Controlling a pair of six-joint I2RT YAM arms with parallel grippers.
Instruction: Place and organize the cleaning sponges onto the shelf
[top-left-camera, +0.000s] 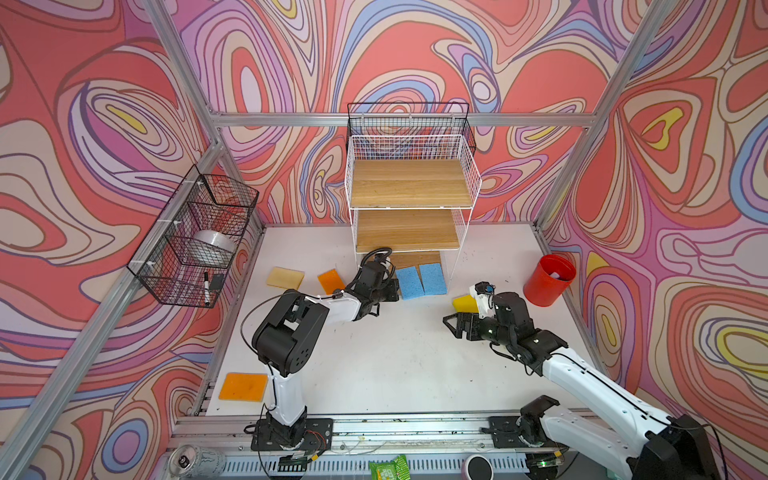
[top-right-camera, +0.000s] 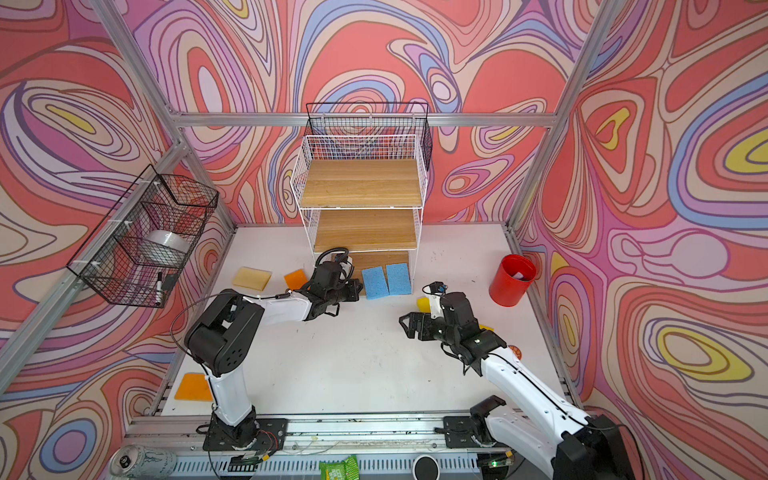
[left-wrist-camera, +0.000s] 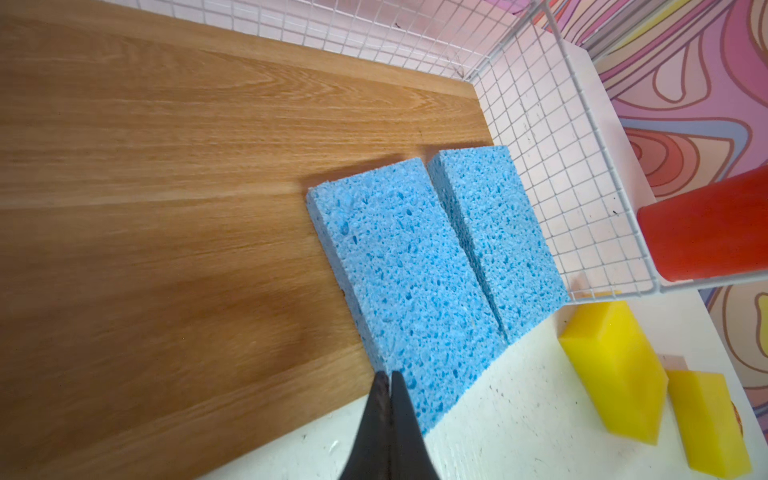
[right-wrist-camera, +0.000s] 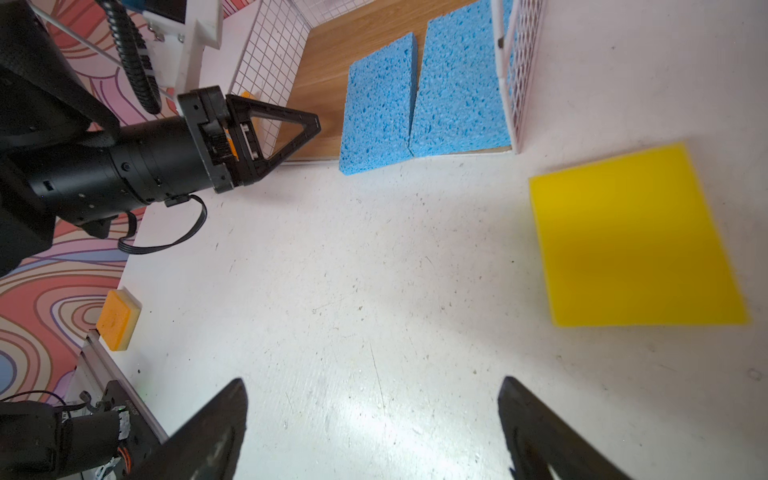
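Observation:
Two light blue sponges (top-left-camera: 409, 282) (top-left-camera: 433, 278) lie side by side on the bottom wood tier of the white wire shelf (top-left-camera: 411, 183), their front ends overhanging onto the table. My left gripper (left-wrist-camera: 388, 374) is shut and empty, its tips against the left edge of the nearer blue sponge (left-wrist-camera: 399, 266). My right gripper (right-wrist-camera: 374, 382) hangs open over bare table, beside a yellow sponge (right-wrist-camera: 631, 241). A second yellow sponge (left-wrist-camera: 706, 419) lies to the right of the first. An orange sponge (top-left-camera: 331, 281) and a tan-side-up sponge (top-left-camera: 285, 277) lie left of the shelf. Another orange sponge (top-left-camera: 243, 386) lies at the front left corner.
A red cup (top-left-camera: 549, 280) stands at the right of the table, near the shelf's right side. Black wire baskets (top-left-camera: 195, 241) hang on the left frame and another behind the shelf top. A small red-orange disc (top-right-camera: 515, 352) lies by the right arm.

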